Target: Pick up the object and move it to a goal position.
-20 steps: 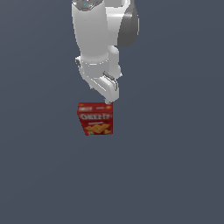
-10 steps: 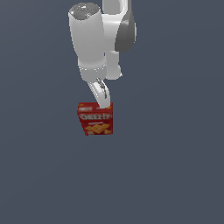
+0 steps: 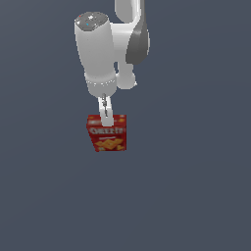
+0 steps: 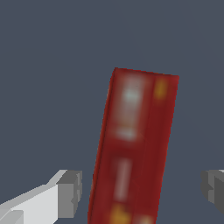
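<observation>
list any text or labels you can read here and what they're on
"CHEEZ-IT": white lettering on the front of the red cracker box, exterior view, blurry but legible.
Pale and orange marks on the box side in the wrist view: too blurred to read.
The arm and hand: no text visible.

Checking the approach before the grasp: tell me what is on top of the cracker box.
Nothing rests on the cracker box. The gripper hangs over its top edge, fingers open and apart from its sides. The exterior view hides part of the top behind them.
</observation>
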Controlling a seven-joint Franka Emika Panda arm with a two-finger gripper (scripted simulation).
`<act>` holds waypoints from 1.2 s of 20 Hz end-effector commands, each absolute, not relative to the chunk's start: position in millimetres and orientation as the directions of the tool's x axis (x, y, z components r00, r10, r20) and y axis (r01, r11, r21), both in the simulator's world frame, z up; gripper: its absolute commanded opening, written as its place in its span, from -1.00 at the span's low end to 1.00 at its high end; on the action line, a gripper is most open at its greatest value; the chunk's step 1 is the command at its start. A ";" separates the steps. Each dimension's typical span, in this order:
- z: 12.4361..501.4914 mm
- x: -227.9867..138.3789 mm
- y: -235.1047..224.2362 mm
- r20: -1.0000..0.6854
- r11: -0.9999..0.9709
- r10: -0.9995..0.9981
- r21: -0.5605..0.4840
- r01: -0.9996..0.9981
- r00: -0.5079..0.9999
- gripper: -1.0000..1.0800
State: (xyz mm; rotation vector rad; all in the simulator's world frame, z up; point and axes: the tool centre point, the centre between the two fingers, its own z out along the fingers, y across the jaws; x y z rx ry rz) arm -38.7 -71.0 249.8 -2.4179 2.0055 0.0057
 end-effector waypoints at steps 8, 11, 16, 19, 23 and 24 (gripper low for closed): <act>243.0 -35.6 -75.8 0.000 -0.054 -0.999 0.000 -0.999 0.054 0.92; 242.3 -35.3 -76.3 0.000 -0.039 -0.999 0.000 -0.999 0.039 0.92; 241.0 -35.4 -76.3 0.000 -0.041 -0.999 0.000 -0.999 0.041 0.92; 234.3 -35.6 -76.3 0.000 -0.040 -0.999 0.000 -0.999 0.040 0.92; 216.4 -36.3 -76.5 0.000 -0.038 -0.999 0.000 -0.999 0.038 0.92; 211.3 -36.5 -76.6 0.000 -0.038 -0.999 0.000 -0.999 0.038 0.92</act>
